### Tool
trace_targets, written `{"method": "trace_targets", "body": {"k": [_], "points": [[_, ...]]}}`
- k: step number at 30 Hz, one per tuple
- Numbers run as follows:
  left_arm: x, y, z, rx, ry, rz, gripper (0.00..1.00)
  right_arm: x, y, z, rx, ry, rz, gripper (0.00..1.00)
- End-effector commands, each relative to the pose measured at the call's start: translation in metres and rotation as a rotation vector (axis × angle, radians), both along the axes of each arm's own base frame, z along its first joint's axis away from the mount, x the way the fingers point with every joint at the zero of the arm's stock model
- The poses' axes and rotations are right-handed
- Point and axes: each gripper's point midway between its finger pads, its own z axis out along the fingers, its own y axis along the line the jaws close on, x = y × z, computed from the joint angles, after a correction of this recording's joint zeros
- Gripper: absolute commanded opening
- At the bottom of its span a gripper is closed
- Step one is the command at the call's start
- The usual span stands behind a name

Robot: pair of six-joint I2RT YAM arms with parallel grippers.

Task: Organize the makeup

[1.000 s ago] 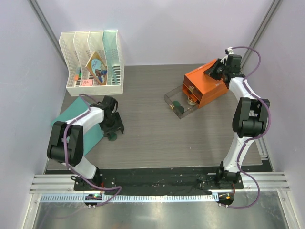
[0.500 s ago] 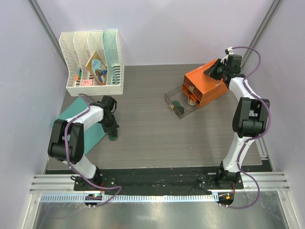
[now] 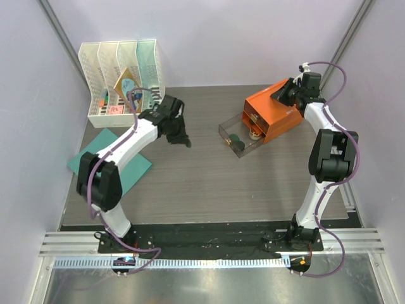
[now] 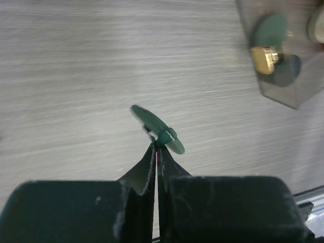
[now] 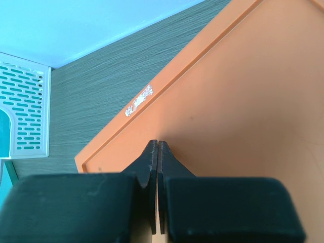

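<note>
My left gripper (image 3: 182,141) is shut on the small raised middle of a dark-green disc (image 4: 154,125), holding it above the bare table in the middle left. In the left wrist view the fingertips (image 4: 158,146) pinch the small raised part on the disc's face. Two more green discs (image 4: 271,29) and a round cream-tan piece (image 4: 264,59) lie in the clear drawer (image 3: 229,132), pulled out of the orange drawer box (image 3: 273,115). My right gripper (image 3: 285,95) is shut with nothing between its fingers, resting on the box's top (image 5: 243,101). The rest of the makeup is out of view.
A white file rack (image 3: 123,79) with cards stands at the back left. A teal flat sheet (image 3: 104,161) lies at the left edge of the table. Walls close in both sides.
My left gripper shut on the dark-green disc beside the teal sheet, then carried it up and to the right toward the table's middle. The right arm has not moved.
</note>
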Motion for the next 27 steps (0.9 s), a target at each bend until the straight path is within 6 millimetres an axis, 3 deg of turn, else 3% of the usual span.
{"method": "trace_targets", "body": {"k": [1,5,6,7,8,9,10,11,15,22,26,27], "points": [[0.018,-0.059,0.005,-0.07,-0.018,-0.104,0.0,-0.156,-0.008,-0.203,-0.093,0.809,-0.01,0.01],[0.038,-0.115,0.018,-0.166,-0.043,-0.166,0.0,-0.157,-0.009,-0.203,-0.093,0.811,-0.012,0.01],[0.048,-0.13,0.038,-0.208,-0.086,-0.185,0.0,-0.157,-0.008,-0.203,-0.094,0.81,-0.008,0.01],[0.05,-0.144,0.027,-0.216,-0.067,-0.203,0.0,-0.158,-0.008,-0.203,-0.094,0.814,-0.01,0.01],[0.053,-0.154,0.032,-0.236,-0.076,-0.213,0.0,-0.157,-0.008,-0.203,-0.094,0.811,-0.011,0.01],[0.061,-0.168,0.052,-0.277,-0.114,-0.235,0.0,-0.158,-0.008,-0.203,-0.093,0.812,-0.01,0.01],[0.062,-0.179,0.044,-0.279,-0.104,-0.25,0.0,-0.158,-0.009,-0.203,-0.093,0.812,-0.012,0.01],[0.069,-0.189,0.063,-0.307,-0.145,-0.261,0.0,-0.156,-0.008,-0.202,-0.094,0.808,-0.011,0.01],[0.077,-0.211,0.064,-0.347,-0.146,-0.266,0.0,-0.157,-0.008,-0.203,-0.094,0.811,-0.011,0.01],[0.087,-0.227,0.038,-0.378,-0.11,-0.244,0.04,-0.157,-0.008,-0.203,-0.091,0.81,-0.009,0.01],[0.086,-0.228,0.023,-0.366,-0.083,-0.245,0.15,-0.156,-0.007,-0.203,-0.09,0.81,-0.008,0.01],[0.085,-0.228,0.023,-0.362,-0.083,-0.253,0.24,-0.156,-0.007,-0.203,-0.09,0.81,-0.008,0.01]]}}
